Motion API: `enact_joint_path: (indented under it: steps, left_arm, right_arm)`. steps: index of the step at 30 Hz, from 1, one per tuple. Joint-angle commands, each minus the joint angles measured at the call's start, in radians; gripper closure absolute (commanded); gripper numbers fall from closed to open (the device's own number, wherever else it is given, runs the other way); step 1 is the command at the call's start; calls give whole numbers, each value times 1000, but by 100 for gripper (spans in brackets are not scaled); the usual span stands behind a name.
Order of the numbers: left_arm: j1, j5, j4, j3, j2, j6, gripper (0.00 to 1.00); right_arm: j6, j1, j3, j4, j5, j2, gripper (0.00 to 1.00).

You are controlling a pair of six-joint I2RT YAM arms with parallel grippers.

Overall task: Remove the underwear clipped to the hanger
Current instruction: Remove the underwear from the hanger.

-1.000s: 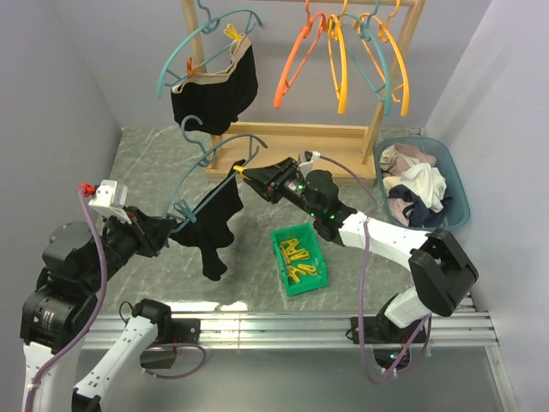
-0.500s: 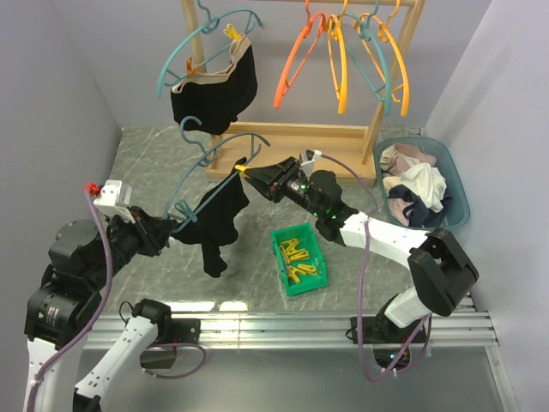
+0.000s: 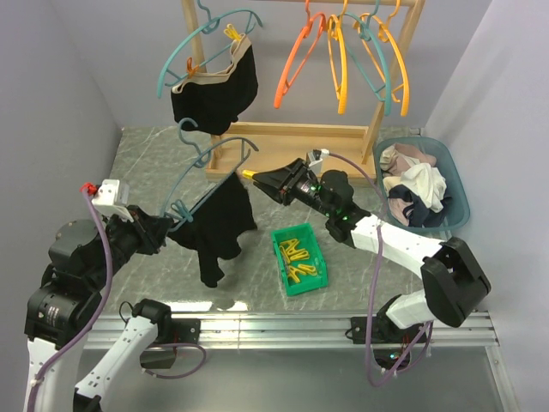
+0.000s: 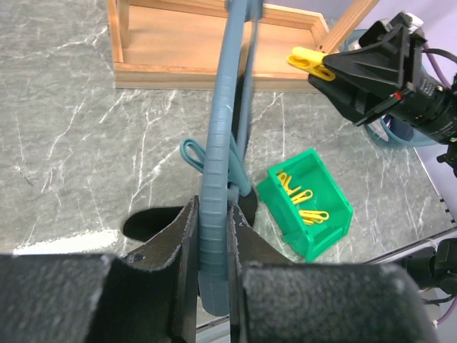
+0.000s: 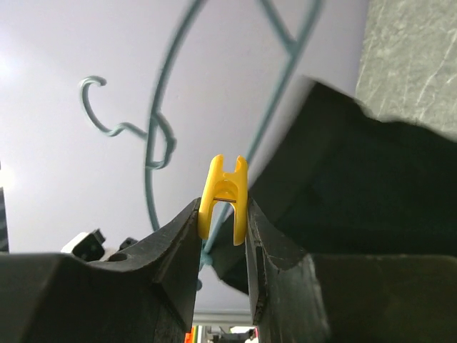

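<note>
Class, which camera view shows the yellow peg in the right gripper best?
Right wrist view: the yellow peg sits large and central, pinched in the right gripper. Left wrist shows it small; the top view shows only its tip.

A green box [image 3: 303, 287] of yellow pegs [image 3: 298, 253] sat on the grey counter [image 3: 146, 172]. A wooden rack [image 3: 300, 137] stood behind it, with a blue basket [image 3: 420, 141] nearby.
</note>
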Motion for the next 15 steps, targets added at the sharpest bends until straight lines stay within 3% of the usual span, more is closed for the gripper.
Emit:
enact_joint_path:
  steps: [1,8,15]
  left_arm:
    - [7,33,64,18,2,1,99]
    - [7,94,73,49,13,-2,99]
    - [7,24,57,35,7,9,99]
  right_arm:
    - [-22,-15,3,26,-50,-23,100]
    - [-28,-15,43,3,-57,12,100]
    - [-68,-16,-3,-17,-47,-55,100]
